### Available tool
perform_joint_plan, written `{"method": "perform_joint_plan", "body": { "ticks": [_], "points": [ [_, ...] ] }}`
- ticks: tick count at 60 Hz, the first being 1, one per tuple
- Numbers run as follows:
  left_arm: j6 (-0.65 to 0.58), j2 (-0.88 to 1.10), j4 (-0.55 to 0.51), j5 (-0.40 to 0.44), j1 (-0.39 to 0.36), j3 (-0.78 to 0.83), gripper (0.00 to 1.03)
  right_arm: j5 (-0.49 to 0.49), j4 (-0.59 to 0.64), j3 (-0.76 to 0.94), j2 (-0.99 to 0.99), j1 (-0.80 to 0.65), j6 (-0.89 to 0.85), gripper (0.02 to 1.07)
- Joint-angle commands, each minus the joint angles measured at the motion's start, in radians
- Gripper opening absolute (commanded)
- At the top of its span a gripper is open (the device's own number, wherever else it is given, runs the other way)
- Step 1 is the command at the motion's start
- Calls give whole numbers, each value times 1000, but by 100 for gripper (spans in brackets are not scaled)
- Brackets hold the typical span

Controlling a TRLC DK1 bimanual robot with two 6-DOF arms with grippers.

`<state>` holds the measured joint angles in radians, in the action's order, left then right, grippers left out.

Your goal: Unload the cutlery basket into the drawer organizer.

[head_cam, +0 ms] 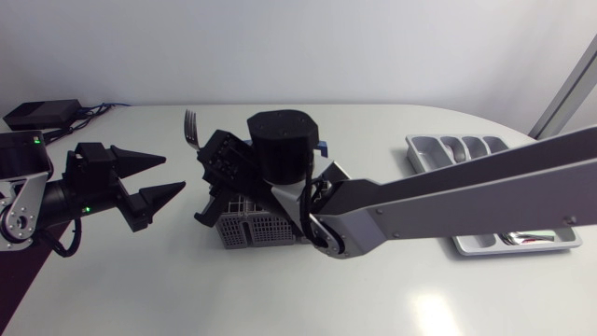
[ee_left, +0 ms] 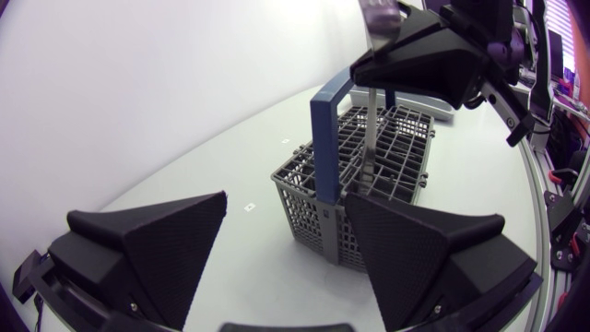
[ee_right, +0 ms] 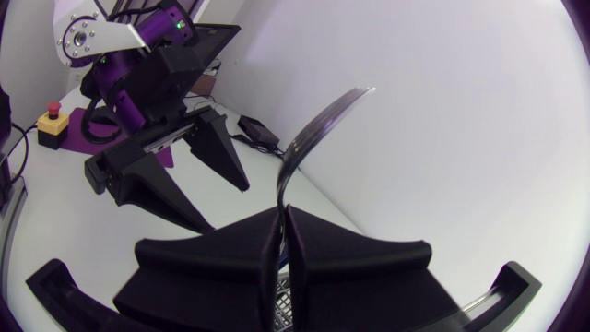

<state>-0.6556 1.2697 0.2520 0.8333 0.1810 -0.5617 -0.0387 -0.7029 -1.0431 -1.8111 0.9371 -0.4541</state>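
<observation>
My right fingers (ee_right: 281, 221), pinched on a fork (head_cam: 191, 126), hold it tines-up over the basket (head_cam: 266, 229), handle end apparently not yet clear. My left fingers (head_cam: 174, 174) stand wide at the basket's 9 o'clock. The organizer (head_cam: 438, 147), at 3 o'clock on the bench (head_cam: 373, 299), already holds some cutlery (head_cam: 532, 238); this fork is yet to cross.

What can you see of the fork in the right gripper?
The fork is slim shiny metal, curved, tines up. The right gripper is shut on its stem, fingers flat against both sides. It stands nearly upright over the grey cutlery basket, lower end seemingly among its cells.
</observation>
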Motion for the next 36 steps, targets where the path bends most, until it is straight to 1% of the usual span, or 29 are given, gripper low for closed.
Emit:
{"method": "perform_joint_plan", "body": {
  "ticks": [1,6,10,14,21,29,36],
  "points": [
    [-9,-1,-8,15,-21,31,90,19,10,26,29,-15,-3,10],
    [-9,-24,-30,15,-40,39,90,33,19,29,39,-20,8,10],
    [-18,-39,-108,20,-52,22,90,36,22,37,56,-20,11,10],
    [-38,-50,-163,36,-60,13,90,36,22,46,70,-18,12,10],
    [-39,-56,-197,46,-84,13,90,42,25,57,88,-20,11,10],
    [-39,-50,-237,81,-104,14,90,48,19,66,99,-21,9,10],
    [-41,-39,-240,87,-135,29,90,53,16,66,102,-23,9,10]
  ]
}}
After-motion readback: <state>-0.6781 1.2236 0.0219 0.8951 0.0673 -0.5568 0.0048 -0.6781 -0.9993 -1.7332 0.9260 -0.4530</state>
